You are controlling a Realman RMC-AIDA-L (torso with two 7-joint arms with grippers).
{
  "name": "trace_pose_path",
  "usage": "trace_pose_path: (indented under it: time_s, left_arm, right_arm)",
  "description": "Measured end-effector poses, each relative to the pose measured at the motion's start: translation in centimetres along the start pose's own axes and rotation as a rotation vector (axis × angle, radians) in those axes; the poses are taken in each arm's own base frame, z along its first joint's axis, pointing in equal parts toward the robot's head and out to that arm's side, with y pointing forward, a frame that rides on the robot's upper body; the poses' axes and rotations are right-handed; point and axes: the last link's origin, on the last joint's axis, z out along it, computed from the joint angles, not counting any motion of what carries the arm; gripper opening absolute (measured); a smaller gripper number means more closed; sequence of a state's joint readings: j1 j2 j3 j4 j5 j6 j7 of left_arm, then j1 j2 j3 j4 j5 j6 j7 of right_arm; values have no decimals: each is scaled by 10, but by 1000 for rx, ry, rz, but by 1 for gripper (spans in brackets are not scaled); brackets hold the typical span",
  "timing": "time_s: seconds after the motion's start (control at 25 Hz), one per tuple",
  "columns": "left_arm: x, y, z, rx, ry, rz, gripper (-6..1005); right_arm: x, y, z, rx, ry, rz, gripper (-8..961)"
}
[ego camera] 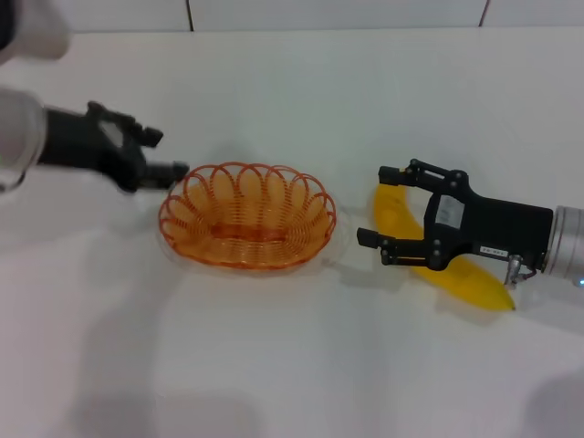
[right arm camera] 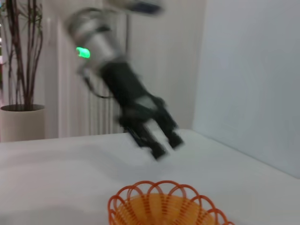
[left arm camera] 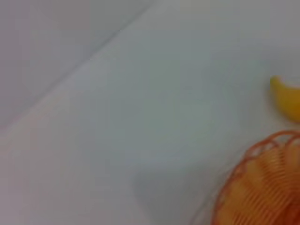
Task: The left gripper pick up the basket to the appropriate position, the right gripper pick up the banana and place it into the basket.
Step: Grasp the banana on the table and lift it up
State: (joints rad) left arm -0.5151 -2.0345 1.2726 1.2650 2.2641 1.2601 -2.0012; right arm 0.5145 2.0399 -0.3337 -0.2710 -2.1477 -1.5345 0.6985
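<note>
The orange wire basket (ego camera: 246,214) stands on the white table, mid-view. My left gripper (ego camera: 162,153) is open just off the basket's left rim, apart from it; it also shows in the right wrist view (right arm camera: 168,146), above the basket (right arm camera: 164,208). The yellow banana (ego camera: 461,274) lies on the table right of the basket. My right gripper (ego camera: 374,205) is open and empty; its body covers the banana's middle and its fingers point toward the basket. The left wrist view shows the basket's rim (left arm camera: 267,187) and a banana tip (left arm camera: 286,98).
The white table (ego camera: 292,365) runs to a wall at the back. A potted plant (right arm camera: 21,119) and a radiator stand beyond the table in the right wrist view.
</note>
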Motion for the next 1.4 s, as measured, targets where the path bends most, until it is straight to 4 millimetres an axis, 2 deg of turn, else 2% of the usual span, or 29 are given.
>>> trace_pose_path:
  time_s: [0.04, 0.16, 0.24, 0.36, 0.56, 0.64, 0.76, 1.0, 1.12, 1.24, 1.4]
  left_arm:
    - [-7, 13, -10, -3, 64, 38, 313]
    - [-25, 45, -28, -2, 236, 145, 548]
    - [-37, 58, -30, -6, 295, 175, 643]
    - [-64, 72, -28, -13, 360, 195, 785]
    - [-114, 85, -14, 18, 441, 195, 908]
    - [-132, 90, -11, 63, 490, 177, 908]
    - [-143, 91, -12, 100, 546, 136, 908]
    - [-146, 84, -10, 71, 606, 72, 908]
    - [-147, 81, -10, 71, 618, 56, 908]
    - [-147, 80, -14, 77, 634, 50, 908]
    - [-145, 80, -14, 71, 646, 54, 908]
  right_arm:
    - [0, 0, -1, 6, -2, 3, 892]
    - [4, 1, -8, 36, -6, 19, 892]
    - [6, 2, -12, 54, -8, 26, 892]
    - [9, 3, -17, 71, -5, 34, 892]
    - [14, 5, -26, 79, 15, 47, 892]
    - [16, 7, -33, 70, 34, 54, 892]
    - [19, 6, -46, 59, 82, 96, 892]
    - [21, -6, -65, 61, 236, 223, 892]
    - [16, -13, -58, 39, 277, 251, 890]
    - [11, -21, -43, 1, 317, 244, 887]
    - [12, -23, -28, -27, 341, 241, 882]
